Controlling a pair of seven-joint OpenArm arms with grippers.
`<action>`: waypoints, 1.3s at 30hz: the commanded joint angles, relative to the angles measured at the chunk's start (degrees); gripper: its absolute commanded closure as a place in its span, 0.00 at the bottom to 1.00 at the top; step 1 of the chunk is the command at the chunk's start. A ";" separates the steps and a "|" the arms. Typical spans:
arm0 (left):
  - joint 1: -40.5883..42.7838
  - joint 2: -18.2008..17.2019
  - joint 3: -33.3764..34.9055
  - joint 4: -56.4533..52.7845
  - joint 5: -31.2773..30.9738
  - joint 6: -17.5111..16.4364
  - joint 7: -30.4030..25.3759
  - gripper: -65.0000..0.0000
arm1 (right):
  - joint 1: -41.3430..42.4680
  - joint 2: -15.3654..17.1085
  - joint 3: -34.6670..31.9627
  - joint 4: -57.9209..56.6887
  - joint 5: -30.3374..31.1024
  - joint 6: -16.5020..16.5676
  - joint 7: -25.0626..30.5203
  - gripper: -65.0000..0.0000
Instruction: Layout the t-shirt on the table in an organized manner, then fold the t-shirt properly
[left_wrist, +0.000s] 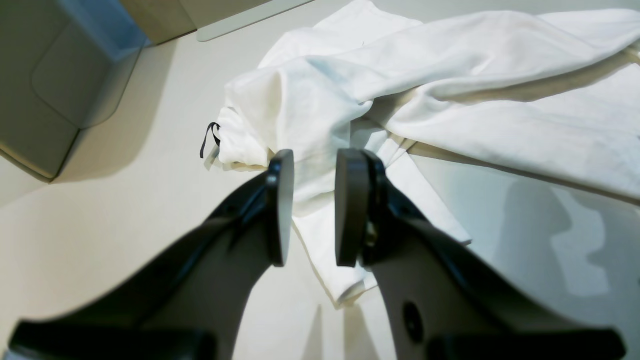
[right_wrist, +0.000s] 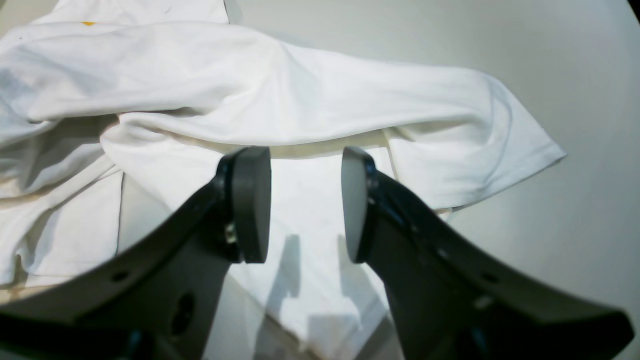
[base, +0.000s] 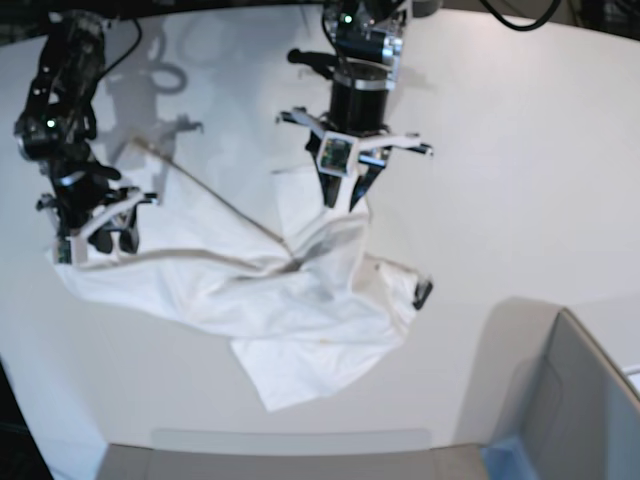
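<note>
T-shirt (base: 270, 300), crumpled on the table (base: 520, 150), long axis running from right gripper (right_wrist: 305, 205) to left gripper (left_wrist: 314, 207), both released and empty (cloth directly under and just ahead of each, neither arm clearly nearer).

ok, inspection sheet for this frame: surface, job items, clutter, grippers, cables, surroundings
Surface: white table, bare around the cloth.
Job's things: t-shirt crumpled, not spread; black tag at one edge.
Clutter: nothing seen.
Grippers: left gripper open above the shirt's folds; right gripper open over the cloth, holding nothing.
Cables: black cable at the far edge.
Surroundings: grey box beside the table.
</note>
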 joint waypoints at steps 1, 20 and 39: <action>-0.08 0.40 0.06 1.22 1.02 0.46 -1.65 0.76 | 0.06 0.60 0.14 1.05 0.43 0.39 1.15 0.63; 0.35 0.40 -0.03 1.22 1.02 0.46 -1.65 0.76 | -2.14 -0.11 0.58 1.14 0.43 0.39 1.23 0.63; 0.27 0.40 0.33 1.22 1.02 0.46 -1.65 0.76 | -4.51 -0.63 0.32 3.60 0.43 0.39 1.15 0.63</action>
